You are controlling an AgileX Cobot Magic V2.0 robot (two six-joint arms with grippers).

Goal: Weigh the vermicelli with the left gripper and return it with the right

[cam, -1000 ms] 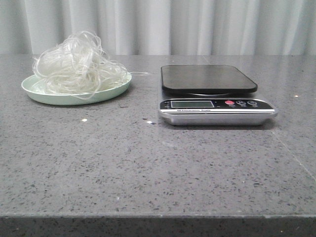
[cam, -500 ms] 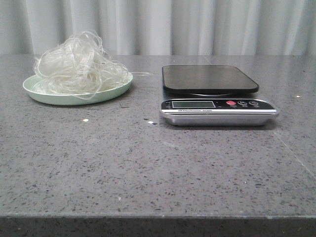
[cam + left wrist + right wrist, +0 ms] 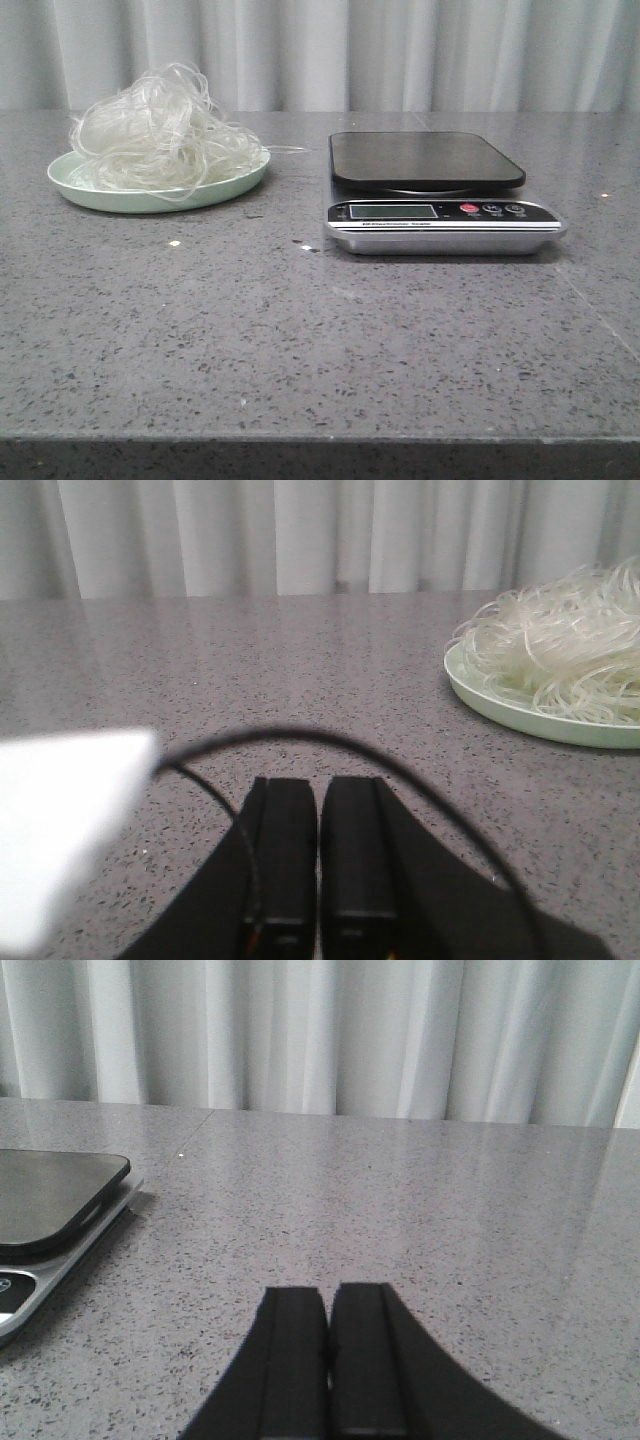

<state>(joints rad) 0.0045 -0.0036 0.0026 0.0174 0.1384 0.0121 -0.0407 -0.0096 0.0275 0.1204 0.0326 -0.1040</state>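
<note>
The vermicelli [image 3: 158,132], a fluffy tangle of whitish translucent noodles, is heaped on a pale green plate [image 3: 130,198] at the back left of the table. It also shows in the left wrist view [image 3: 565,645] on the plate [image 3: 520,715]. A digital scale [image 3: 430,192] with an empty black platform stands to the right of the plate; its corner shows in the right wrist view [image 3: 50,1210]. My left gripper [image 3: 318,785] is shut and empty, low over the table, some way from the plate. My right gripper [image 3: 328,1295] is shut and empty beside the scale. Neither gripper shows in the front view.
The grey speckled table [image 3: 300,330] has its front edge close to the camera. A white curtain [image 3: 330,50] hangs behind it. A blurred white shape [image 3: 60,840] and a black cable [image 3: 300,735] cross the left wrist view.
The front view has shifted very slightly, so the plate and scale sit a few pixels further right. Nothing on the table has moved.
</note>
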